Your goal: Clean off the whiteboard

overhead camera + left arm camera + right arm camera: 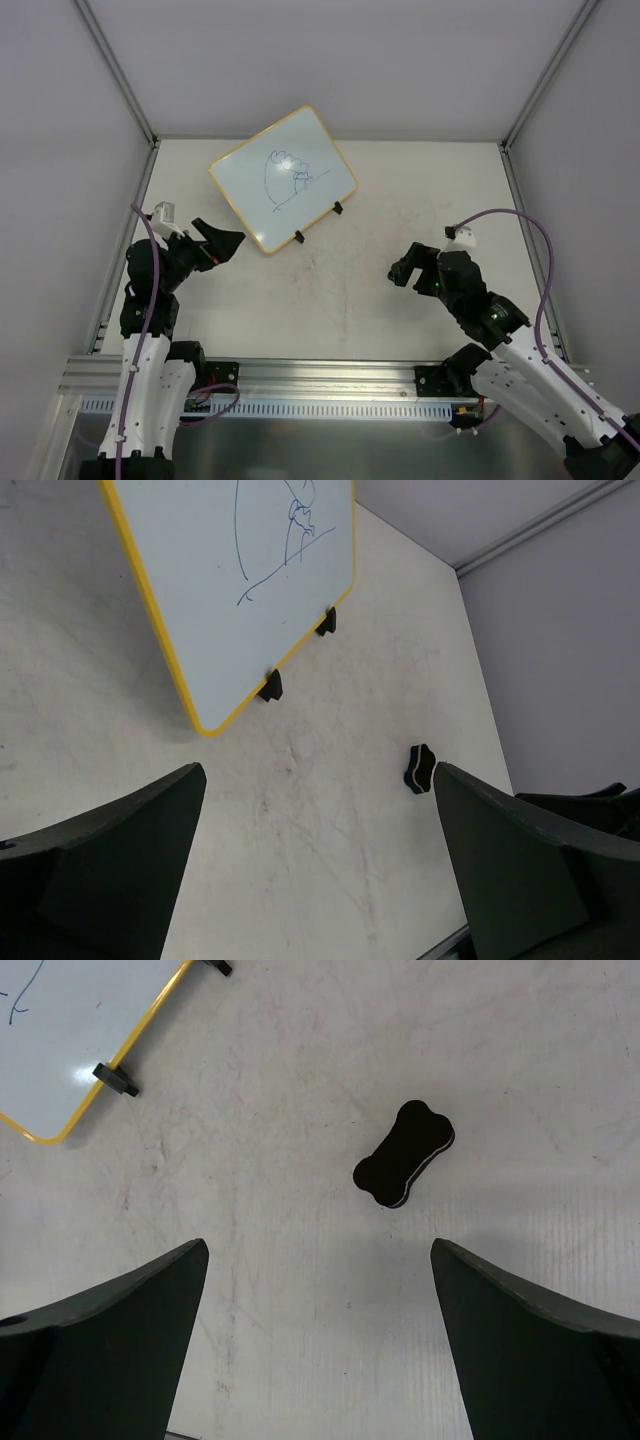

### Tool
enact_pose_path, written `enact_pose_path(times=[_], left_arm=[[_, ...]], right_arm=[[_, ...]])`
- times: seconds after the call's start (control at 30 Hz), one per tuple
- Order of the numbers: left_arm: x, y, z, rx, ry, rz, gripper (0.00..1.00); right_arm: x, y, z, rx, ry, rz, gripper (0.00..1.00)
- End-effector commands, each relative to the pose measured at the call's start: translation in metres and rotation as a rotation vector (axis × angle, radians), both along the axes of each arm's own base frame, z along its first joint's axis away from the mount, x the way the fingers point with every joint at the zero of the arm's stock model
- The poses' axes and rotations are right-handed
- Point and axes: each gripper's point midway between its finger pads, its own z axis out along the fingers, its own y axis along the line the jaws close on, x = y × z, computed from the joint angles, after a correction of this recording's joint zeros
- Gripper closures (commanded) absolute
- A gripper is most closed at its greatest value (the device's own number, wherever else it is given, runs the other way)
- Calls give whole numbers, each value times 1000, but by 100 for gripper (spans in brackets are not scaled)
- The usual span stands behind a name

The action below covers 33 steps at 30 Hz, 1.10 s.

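Start with your right gripper (318,1248): its jaws stand wide apart and hold nothing. Just ahead of them and a little to the right, a small black bone-shaped eraser (405,1153) lies flat on the table (300,1110). It looks light and firm with a soft wiping layer. Take it across its narrow waist, where the fingers can seat.

Your left gripper (318,775) is likewise spread wide and empty, hovering over bare table. From its camera, the eraser sits close to its right finger.

Farther out, ahead of the left gripper and up to its left, is the whiteboard (283,178). It is turned at an angle, and dark pen scribbles still show on its face. It seems to be propped on its two black clip feet (270,685) and leaning back, though the exact tilt is hard to read.

Expect a light, stiff panel with a slick face. It will probably slide or tip under wiping pressure. Brace it on the yellow frame (150,590) near a corner, not on the written surface, and wipe with gentle strokes.
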Motion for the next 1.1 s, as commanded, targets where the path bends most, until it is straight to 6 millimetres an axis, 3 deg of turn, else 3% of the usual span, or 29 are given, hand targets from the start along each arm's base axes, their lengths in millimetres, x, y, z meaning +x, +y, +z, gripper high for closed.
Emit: enact_pose_path(times=[0.0,0.2,0.37,0.53,0.57,0.6,0.7,0.73,0.77,1.03,1.07], left_arm=[[5,7,11,1,-57,44,1],[6,10,3,5,-42,61,1],[14,23,-23,6,23,142,1],[32,36,-33,-26,-5,203,1],[36,40,-43,-50,24,222,1],[43,49,-34,-66,-31,237,1],[53,65,-46,-149,-12,246,1],[59,68,-35,-148,-82,238,1],[65,69,-43,-160,-62,231,1],[102,71,-23,-99,-166,129,1],[105,66,-36,-109,-128,84,1]], right_arm=[[3,-2,8,-1,-21,-9,1],[3,-4,8,-23,-12,-12,1],[3,-1,5,-73,-2,43,1],[1,-3,10,-113,-36,86,1],[1,-4,9,-120,-37,83,1],[0,-5,12,-114,-52,84,1],[-1,-6,14,-112,-69,91,1],[-1,-6,15,-112,-74,94,1],[-2,-6,15,-116,-73,100,1],[4,3,24,-124,-69,135,1],[5,4,23,-125,-67,137,1]])
